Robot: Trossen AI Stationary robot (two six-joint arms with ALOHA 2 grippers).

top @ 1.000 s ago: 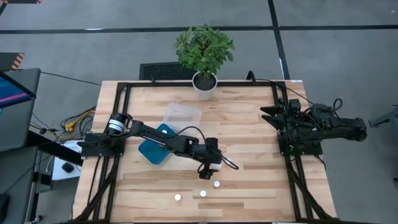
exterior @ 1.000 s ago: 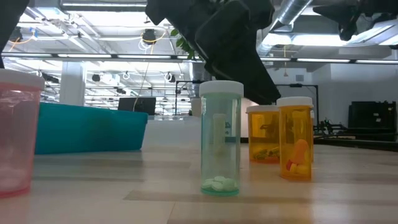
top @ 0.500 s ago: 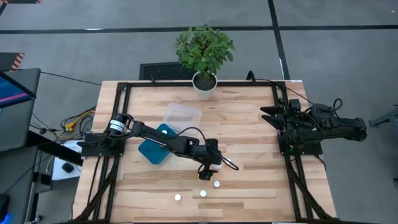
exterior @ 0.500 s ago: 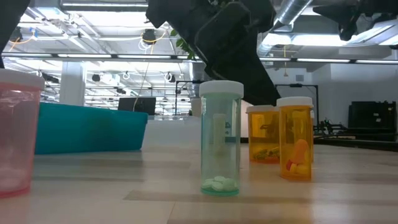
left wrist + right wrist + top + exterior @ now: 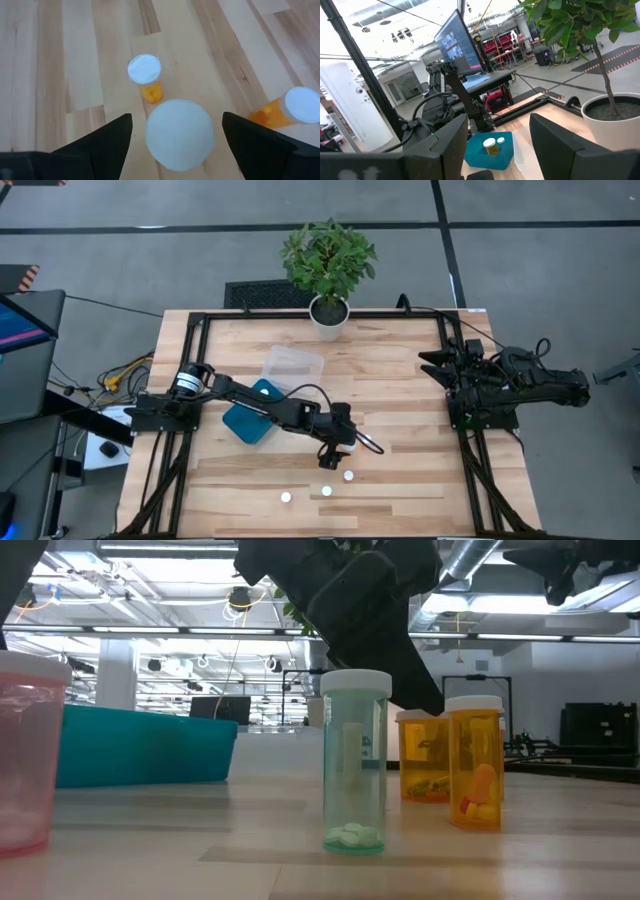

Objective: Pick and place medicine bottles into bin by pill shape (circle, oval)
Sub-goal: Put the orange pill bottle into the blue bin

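Observation:
Several white-capped medicine bottles stand upright near the table's near edge (image 5: 326, 491). In the low view they are a clear green one (image 5: 355, 760), two orange ones (image 5: 475, 765) and a pink one (image 5: 25, 750). My left gripper (image 5: 335, 452) is open and points down over one bottle's white cap (image 5: 179, 134). Its fingers stand on either side of the cap, with a gap on each side. That bottle's body is hidden under the cap. My right gripper (image 5: 440, 367) is open and empty at the table's right edge.
A teal bin (image 5: 250, 415) with two bottles (image 5: 491, 146) in it sits left of centre. A clear bin (image 5: 292, 365) lies behind it. A potted plant (image 5: 328, 310) stands at the far edge. Two orange bottles (image 5: 145, 70) (image 5: 300, 105) stand close to the left gripper.

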